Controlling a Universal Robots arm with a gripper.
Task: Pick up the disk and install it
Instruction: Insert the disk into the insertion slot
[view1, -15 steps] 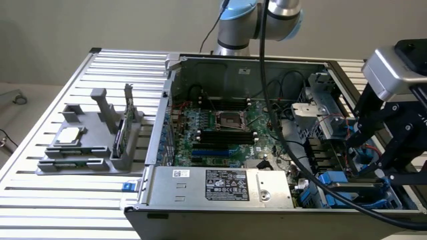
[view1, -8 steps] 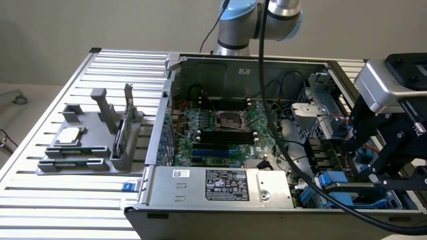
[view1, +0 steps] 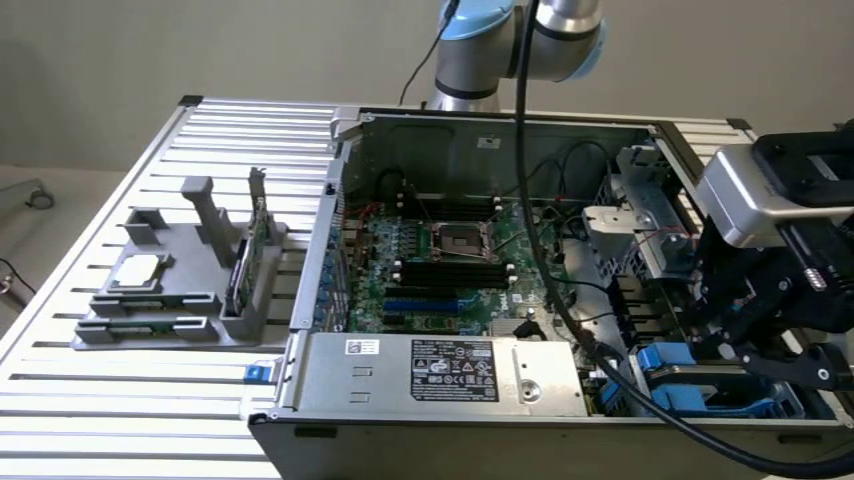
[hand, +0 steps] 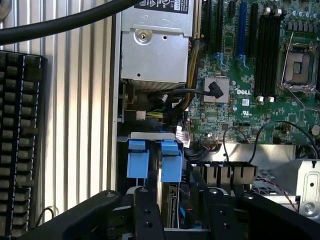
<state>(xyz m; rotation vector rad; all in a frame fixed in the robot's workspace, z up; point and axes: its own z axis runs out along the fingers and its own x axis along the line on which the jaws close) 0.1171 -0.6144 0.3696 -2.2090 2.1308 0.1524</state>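
2 blue carriers (hand: 137, 159) stand on edge in the case's (view1: 441, 150) corner bay beside the power supply (hand: 155, 50); the gripper (hand: 175, 210) sits right over the disk (hand: 171, 162), and whether it grips I cannot tell, so pickup looks barely begun and installing undone.

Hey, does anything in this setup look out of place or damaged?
Nothing looks spilled or broken. One oddity: a thick black cable hangs from the arm across the open computer case, passing over the motherboard, where it might snag.
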